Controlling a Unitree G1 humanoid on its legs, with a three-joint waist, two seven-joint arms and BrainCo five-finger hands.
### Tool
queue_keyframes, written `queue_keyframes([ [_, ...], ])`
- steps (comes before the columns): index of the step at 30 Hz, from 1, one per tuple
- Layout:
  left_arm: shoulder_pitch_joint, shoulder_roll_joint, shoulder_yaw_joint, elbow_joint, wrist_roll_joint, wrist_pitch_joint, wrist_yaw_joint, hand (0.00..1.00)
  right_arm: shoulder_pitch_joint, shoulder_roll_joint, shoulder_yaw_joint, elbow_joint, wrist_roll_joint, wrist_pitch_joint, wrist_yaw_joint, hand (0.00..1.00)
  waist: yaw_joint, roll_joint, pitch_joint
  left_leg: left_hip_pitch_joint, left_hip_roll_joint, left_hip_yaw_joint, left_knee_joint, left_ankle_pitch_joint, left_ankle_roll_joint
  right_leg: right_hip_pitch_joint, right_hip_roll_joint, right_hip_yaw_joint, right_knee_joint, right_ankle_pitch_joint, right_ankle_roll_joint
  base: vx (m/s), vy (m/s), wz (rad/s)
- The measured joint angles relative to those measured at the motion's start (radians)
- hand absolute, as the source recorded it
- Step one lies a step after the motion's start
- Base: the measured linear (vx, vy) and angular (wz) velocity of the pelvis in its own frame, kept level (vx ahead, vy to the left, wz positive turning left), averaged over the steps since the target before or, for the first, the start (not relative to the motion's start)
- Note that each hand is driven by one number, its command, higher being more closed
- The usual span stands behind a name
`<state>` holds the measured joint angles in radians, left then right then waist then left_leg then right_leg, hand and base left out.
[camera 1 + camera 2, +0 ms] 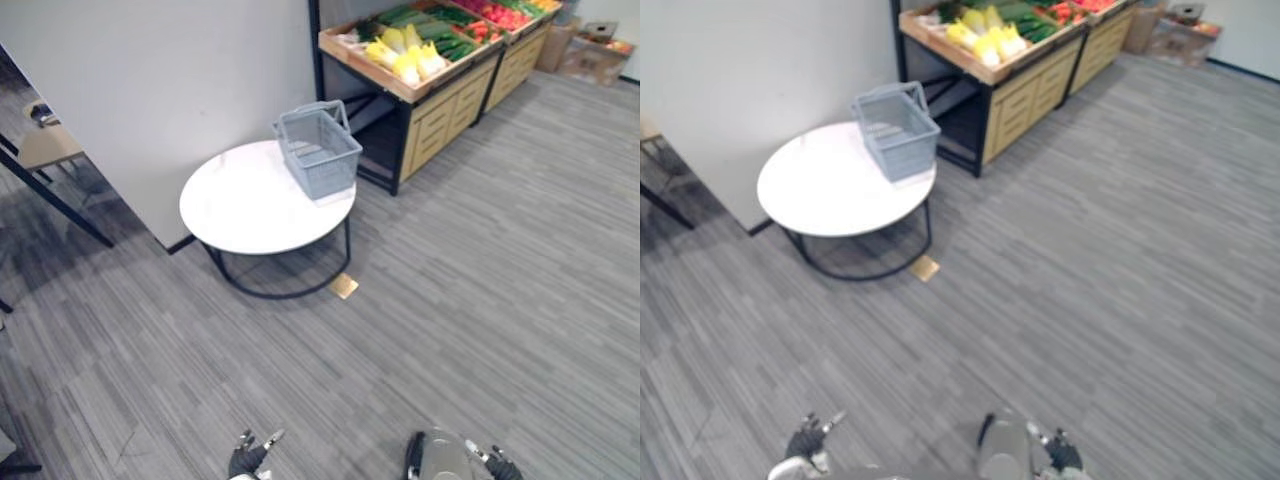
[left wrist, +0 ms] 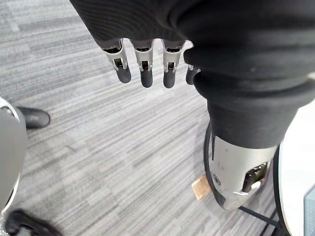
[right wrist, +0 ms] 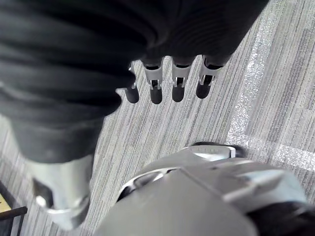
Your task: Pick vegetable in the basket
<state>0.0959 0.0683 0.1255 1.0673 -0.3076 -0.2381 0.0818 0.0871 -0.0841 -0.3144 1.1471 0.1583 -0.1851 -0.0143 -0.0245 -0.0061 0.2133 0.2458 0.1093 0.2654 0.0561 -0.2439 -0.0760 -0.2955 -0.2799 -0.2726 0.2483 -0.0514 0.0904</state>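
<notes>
A grey plastic basket [image 1: 318,150] stands empty on the right side of a round white table [image 1: 235,205]. Behind it, a wooden produce stand [image 1: 440,105] holds pale yellow-green leafy vegetables [image 1: 405,52], dark green ones [image 1: 445,30] and red ones [image 1: 500,14]. My left hand [image 1: 250,457] and right hand [image 1: 500,464] hang low at the near edge of the eye views, far from the table. In the wrist views the left fingers [image 2: 142,69] and the right fingers [image 3: 172,86] hang straight over the grey floor and hold nothing.
A grey partition wall [image 1: 170,80] rises behind the table. A chair with dark legs [image 1: 45,148] is at the far left. Cardboard boxes [image 1: 595,50] sit at the far right. A small tan square [image 1: 343,286] lies on the floor by the table.
</notes>
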Motion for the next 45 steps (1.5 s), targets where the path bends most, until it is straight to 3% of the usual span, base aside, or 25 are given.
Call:
queue_keyframes([
  [1, 0.002, -0.002, 0.003, 0.003, 0.000, 0.000, 0.001, 0.00, 0.003, 0.004, -0.012, 0.000, 0.000, 0.000, 0.000, 0.00, 0.000, 0.001, 0.000, 0.011, 0.013, -0.005, -0.001, -0.014, -0.022, 0.000, -0.001, 0.019, -0.049, 0.030, 0.005, 0.58, -0.483, 0.15],
  [2, 0.003, -0.007, 0.022, 0.014, 0.000, 0.001, 0.001, 0.00, 0.006, 0.009, -0.034, 0.000, 0.000, 0.002, 0.000, 0.00, 0.001, 0.004, -0.004, 0.041, 0.047, -0.012, -0.008, -0.040, -0.054, 0.006, 0.017, 0.018, -0.050, 0.140, 0.028, 0.51, -0.432, 0.06],
  [3, -0.003, -0.027, 0.035, 0.030, 0.000, 0.002, 0.002, 0.00, 0.003, 0.006, -0.049, -0.001, 0.000, 0.002, 0.000, 0.00, 0.002, 0.023, -0.001, 0.053, 0.068, -0.017, -0.020, -0.045, -0.061, -0.010, 0.043, 0.004, 0.004, 0.141, 0.023, 0.53, -0.414, 0.00],
  [5, -0.027, -0.058, 0.037, 0.052, 0.007, 0.002, -0.001, 0.00, -0.017, -0.008, -0.071, -0.002, 0.000, 0.001, 0.000, 0.00, -0.003, 0.051, -0.006, 0.061, 0.076, -0.039, -0.018, 0.032, -0.056, -0.068, 0.054, 0.008, 0.168, 0.002, -0.017, 0.51, -0.357, -0.02],
  [7, -0.030, -0.066, 0.040, 0.055, 0.008, 0.002, 0.000, 0.00, -0.016, -0.017, -0.069, 0.002, 0.000, 0.003, 0.001, 0.00, 0.000, 0.056, -0.013, 0.071, 0.097, -0.065, 0.009, 0.074, -0.054, -0.053, 0.071, -0.002, 0.200, -0.050, -0.028, 0.48, -0.352, -0.03],
  [9, -0.028, -0.066, 0.051, 0.069, 0.007, 0.002, 0.004, 0.00, -0.014, -0.018, -0.057, 0.012, -0.001, 0.003, 0.001, 0.00, 0.000, 0.076, -0.023, 0.002, 0.143, -0.121, 0.202, 0.106, -0.068, 0.011, 0.107, -0.028, 0.179, -0.089, -0.040, 0.38, -0.264, 0.09],
  [11, -0.024, -0.064, 0.079, 0.066, 0.005, 0.002, 0.013, 0.00, -0.003, -0.025, -0.026, 0.017, -0.001, 0.005, 0.002, 0.00, -0.004, 0.078, -0.023, -0.127, 0.180, -0.196, 0.472, 0.218, -0.091, 0.087, 0.119, -0.067, 0.143, -0.098, -0.054, 0.40, -0.193, 0.26],
  [12, -0.021, -0.064, 0.089, 0.063, -0.003, 0.002, 0.020, 0.00, 0.013, -0.030, -0.004, 0.016, -0.001, 0.005, 0.001, 0.00, -0.003, 0.077, -0.021, -0.182, 0.203, -0.209, 0.599, 0.362, -0.105, 0.149, 0.129, -0.083, 0.116, -0.111, -0.067, 0.43, -0.117, 0.19],
  [13, -0.016, -0.062, 0.097, 0.062, -0.004, 0.002, 0.024, 0.00, 0.012, -0.036, 0.025, 0.016, -0.002, 0.005, 0.001, 0.00, 0.005, 0.066, -0.014, -0.228, 0.227, -0.199, 0.717, 0.444, -0.124, 0.210, 0.138, -0.086, 0.079, -0.124, -0.078, 0.51, -0.138, 0.11],
  [14, -0.016, -0.060, 0.098, 0.058, -0.005, 0.002, 0.024, 0.00, 0.005, -0.041, 0.035, 0.016, -0.002, 0.005, 0.000, 0.00, 0.005, 0.069, -0.012, -0.264, 0.238, -0.183, 0.793, 0.403, -0.119, 0.236, 0.142, -0.086, 0.061, -0.132, -0.081, 0.42, -0.108, 0.02],
  [16, -0.021, -0.059, 0.096, 0.050, -0.004, 0.000, 0.023, 0.00, -0.030, -0.070, 0.045, 0.016, -0.002, 0.005, -0.002, 0.00, 0.007, 0.075, -0.007, -0.392, 0.219, -0.112, 0.963, 0.201, -0.088, 0.348, 0.144, -0.085, -0.033, -0.131, -0.079, 0.42, -0.061, -0.01],
  [19, -0.022, -0.058, 0.076, 0.018, -0.005, -0.008, 0.021, 0.00, -0.070, -0.078, 0.047, 0.014, 0.000, 0.001, -0.003, 0.00, 0.034, 0.073, -0.006, -0.487, 0.160, 0.004, 0.749, 0.079, -0.061, 0.460, 0.129, -0.079, -0.125, -0.123, -0.055, 0.32, 0.063, -0.17],
  [21, -0.022, -0.057, 0.061, 0.008, -0.005, -0.014, 0.021, 0.00, -0.076, -0.075, 0.050, -0.001, 0.000, -0.011, -0.003, 0.00, 0.042, 0.069, -0.004, -0.489, 0.096, 0.038, 0.416, 0.109, -0.043, 0.501, 0.104, -0.066, -0.147, -0.147, -0.007, 0.33, 0.196, -0.31],
  [23, -0.011, -0.060, 0.056, 0.005, -0.009, -0.018, 0.021, 0.00, -0.072, -0.078, 0.074, -0.003, 0.000, -0.012, -0.003, 0.00, 0.054, 0.080, -0.005, -0.481, 0.052, -0.009, 0.120, 0.289, -0.029, 0.548, 0.102, -0.042, -0.172, -0.177, 0.039, 0.46, 0.320, -0.36],
  [24, -0.014, -0.057, 0.057, 0.004, -0.021, -0.021, 0.021, 0.00, -0.071, -0.065, 0.093, 0.000, 0.000, -0.011, -0.006, 0.00, 0.065, 0.079, -0.011, -0.487, 0.035, -0.001, 0.140, 0.303, 0.019, 0.563, 0.097, -0.019, -0.195, -0.184, 0.029, 0.34, 0.213, -0.26],
  [26, -0.027, -0.026, 0.049, -0.004, -0.028, -0.026, 0.021, 0.00, -0.084, -0.044, 0.131, 0.001, 0.000, -0.011, 0.003, 0.00, 0.057, 0.026, -0.013, -0.551, 0.013, 0.001, 0.249, 0.216, 0.053, 0.562, 0.082, 0.015, -0.225, -0.158, 0.032, 0.41, 0.139, 0.05],
  [28, -0.034, -0.013, 0.076, 0.005, -0.030, -0.022, 0.021, 0.00, -0.092, -0.033, 0.131, 0.004, 0.000, -0.011, 0.003, 0.00, 0.065, 0.008, -0.007, -0.546, 0.001, 0.019, 0.318, 0.160, 0.079, 0.574, 0.055, 0.062, -0.209, -0.099, 0.060, 0.53, 0.220, -0.05],
  [32, -0.020, 0.003, 0.074, 0.038, -0.029, -0.013, 0.022, 0.00, -0.090, -0.031, 0.138, 0.005, 0.000, -0.015, 0.011, 0.00, 0.067, -0.010, -0.022, -0.401, -0.050, 0.056, 0.223, 0.114, 0.102, 0.442, -0.011, 0.166, 0.154, -0.028, 0.090, 0.38, 0.177, -0.14],
  [34, -0.002, 0.025, 0.036, 0.049, -0.027, 0.002, 0.022, 0.00, -0.064, -0.022, 0.137, 0.005, 0.000, -0.015, 0.015, 0.00, 0.055, -0.016, -0.019, -0.273, -0.070, 0.058, 0.146, 0.090, 0.110, 0.277, -0.041, 0.229, 0.549, 0.167, 0.132, 0.38, 0.137, 0.00],
  [35, 0.006, 0.031, 0.025, 0.049, -0.026, 0.006, 0.022, 0.00, -0.054, -0.018, 0.136, 0.005, 0.001, -0.015, 0.019, 0.00, 0.052, -0.015, -0.018, -0.242, -0.070, 0.054, 0.136, 0.084, 0.112, 0.244, -0.043, 0.227, 0.640, 0.164, 0.130, 0.45, 0.102, 0.11],
  [36, 0.020, 0.039, 0.005, 0.048, -0.025, 0.009, 0.022, 0.00, -0.043, -0.022, 0.127, -0.005, 0.007, -0.017, 0.020, 0.00, 0.050, -0.022, -0.015, -0.152, -0.078, 0.044, 0.092, 0.078, 0.114, 0.172, -0.047, 0.190, 0.800, 0.117, 0.083, 0.46, 0.068, 0.18],
  [38, 0.019, 0.045, -0.016, 0.048, -0.024, 0.009, 0.021, 0.00, -0.031, -0.026, 0.126, -0.004, 0.006, -0.016, 0.019, 0.00, 0.047, -0.023, -0.014, -0.081, -0.077, 0.021, 0.045, 0.078, 0.114, 0.127, -0.037, 0.124, 0.833, 0.007, 0.061, 0.38, 0.005, 0.32],
  [39, 0.012, 0.043, -0.020, 0.046, -0.024, 0.008, 0.021, 0.00, -0.025, -0.025, 0.123, -0.005, 0.006, -0.016, 0.019, 0.00, 0.041, -0.021, -0.013, -0.046, -0.072, 0.001, 0.023, 0.078, 0.113, 0.095, -0.022, 0.076, 0.777, -0.064, 0.021, 0.34, -0.090, 0.63],
  [41, 0.006, 0.036, -0.018, 0.043, -0.024, 0.007, 0.020, 0.00, -0.025, -0.025, 0.117, -0.005, 0.006, -0.016, 0.020, 0.00, 0.020, -0.016, -0.011, -0.022, -0.057, -0.038, 0.010, 0.065, 0.095, 0.064, -0.001, 0.020, 0.580, -0.100, -0.005, 0.31, -0.154, 0.73],
  [45, -0.004, 0.012, 0.005, 0.033, -0.026, 0.004, 0.021, 0.00, -0.010, -0.012, 0.055, -0.001, 0.006, -0.005, 0.018, 0.00, 0.029, -0.009, -0.012, -0.010, -0.005, -0.124, 0.020, -0.015, 0.010, 0.055, 0.028, 0.095, -0.103, 0.015, 0.047, 0.33, -0.308, 0.59],
])
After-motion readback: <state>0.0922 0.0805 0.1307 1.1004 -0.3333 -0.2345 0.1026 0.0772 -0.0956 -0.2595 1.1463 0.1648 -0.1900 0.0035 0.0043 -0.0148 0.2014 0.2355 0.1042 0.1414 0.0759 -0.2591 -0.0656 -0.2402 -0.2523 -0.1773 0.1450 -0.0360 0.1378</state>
